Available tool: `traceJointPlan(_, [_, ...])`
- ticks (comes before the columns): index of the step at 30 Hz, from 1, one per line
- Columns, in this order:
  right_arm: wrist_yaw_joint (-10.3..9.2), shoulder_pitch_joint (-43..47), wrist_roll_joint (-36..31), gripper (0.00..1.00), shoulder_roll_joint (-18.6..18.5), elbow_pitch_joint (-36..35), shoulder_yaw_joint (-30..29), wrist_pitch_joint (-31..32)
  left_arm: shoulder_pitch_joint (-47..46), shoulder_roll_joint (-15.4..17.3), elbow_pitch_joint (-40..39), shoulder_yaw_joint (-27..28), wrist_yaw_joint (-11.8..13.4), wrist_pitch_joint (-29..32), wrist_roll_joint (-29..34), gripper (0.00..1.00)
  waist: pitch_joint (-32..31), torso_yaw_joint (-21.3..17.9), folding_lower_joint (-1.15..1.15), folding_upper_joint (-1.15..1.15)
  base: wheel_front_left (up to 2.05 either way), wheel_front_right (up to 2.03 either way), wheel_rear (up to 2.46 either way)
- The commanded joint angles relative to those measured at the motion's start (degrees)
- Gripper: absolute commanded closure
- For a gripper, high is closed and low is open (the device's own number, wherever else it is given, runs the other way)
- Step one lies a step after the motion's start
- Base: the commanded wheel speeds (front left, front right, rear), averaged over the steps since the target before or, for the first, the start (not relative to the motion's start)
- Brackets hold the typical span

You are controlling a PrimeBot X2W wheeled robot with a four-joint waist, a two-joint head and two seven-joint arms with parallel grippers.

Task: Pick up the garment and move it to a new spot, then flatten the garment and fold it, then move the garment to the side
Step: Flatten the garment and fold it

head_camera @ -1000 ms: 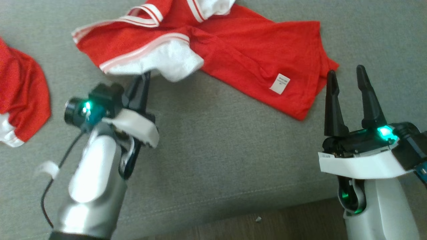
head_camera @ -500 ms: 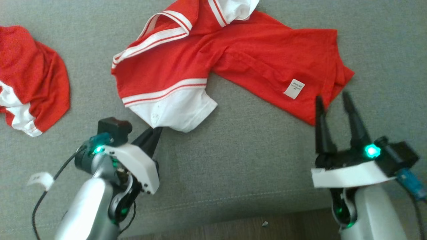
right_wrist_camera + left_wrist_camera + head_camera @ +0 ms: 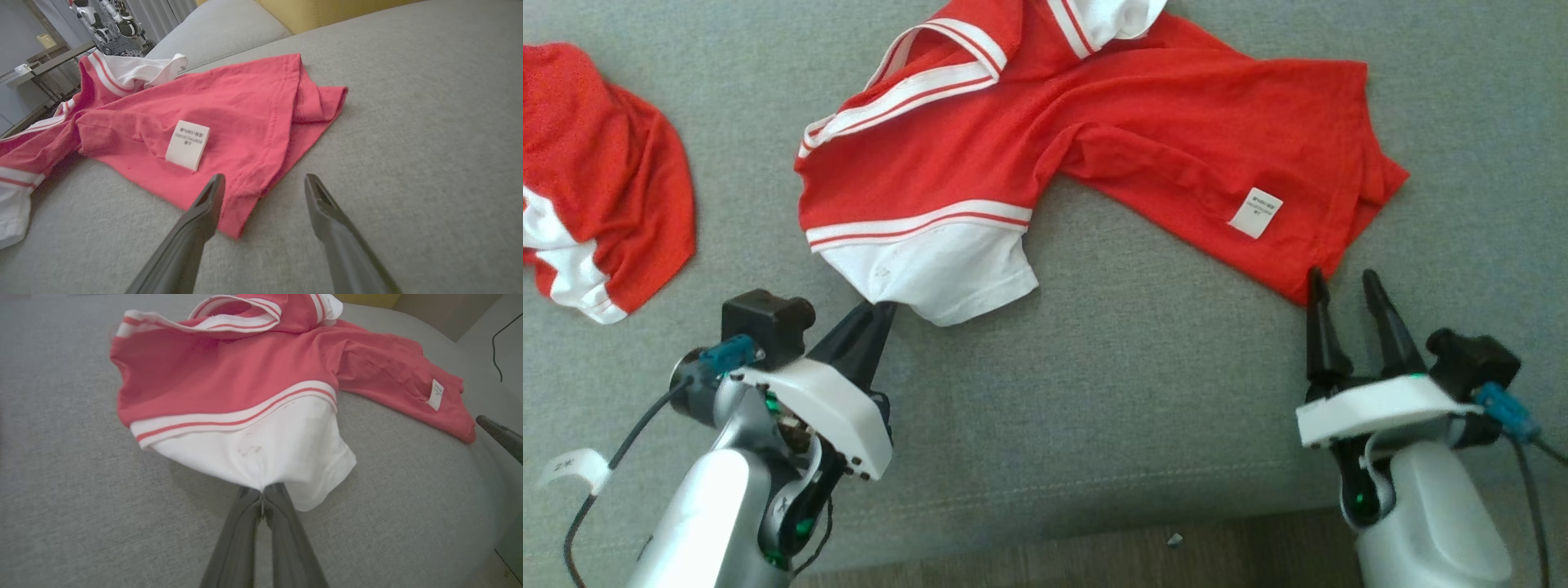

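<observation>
Far on the left we see another red and white cloth [image 3: 613,171], bunched up on the grey cushion [image 3: 1111,392]. It lies well apart from the shirt we care about.

Next comes our left claw [image 3: 880,310]. Its two dark fingers are pressed tight together, and they pinch the edge of the white sleeve [image 3: 931,273]. In the left wrist view the white cloth bunches into a small point right where the fingertips meet.

Above the sleeve run thin white and red stripes, and then the red part of the garment [image 3: 1160,139] starts. The garment lies on the cushion, spread across the middle and top of the head view. It is not flat. It has folds and wrinkles, and near the top another striped white part is turned over on itself. A small white label [image 3: 1255,213] sits on the red cloth toward the right side.

On the right, the bottom corner [image 3: 1286,282] of the garment comes to a point. Our right claw [image 3: 1342,278] is just beside that corner. Its fingers are spread wide apart and hold nothing. In the right wrist view one fingertip is at the red hem and the other is over bare grey cushion.

Along the bottom edge of the head view we see a strip of brown floor [image 3: 1094,563].
</observation>
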Motion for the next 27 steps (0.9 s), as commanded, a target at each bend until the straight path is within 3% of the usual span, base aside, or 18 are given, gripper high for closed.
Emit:
traceJointPlan(1, [0.37, -2.1, 0.5, 0.0, -0.1, -0.2, 0.5, -0.3, -1.4, 1.2, -2.1, 2.1, 0.4, -0.9, 0.6, 1.0, 0.0, 0.2, 0.0, 0.0, 0.0, 0.0, 0.0])
traceJointPlan(14, [0.37, -8.9, 5.0, 0.0, -0.1, 9.1, 0.2, -0.3, -2.6, 1.4, -0.6, 2.0, 1.2, -2.5, 1.0, 1.0, -0.5, 1.4, 0.0, 0.0, 0.0, 0.0, 0.0])
traceJointPlan(24, [0.37, -9.7, 5.9, 0.0, -0.1, 9.9, 0.9, -0.3, -2.9, 1.9, 0.4, 1.7, 1.5, -2.9, 1.0, 1.0, -1.2, 1.8, 0.0, 0.0, 0.0, 0.0, 0.0])
traceJointPlan(27, [0.37, -9.9, 6.8, 0.15, -0.1, 10.9, 1.2, -0.3, -2.8, 1.9, 0.7, 1.5, 1.6, -2.9, 0.9, 1.0, -1.6, 1.8, 0.0, 0.0, 0.0, 0.0, 0.0])
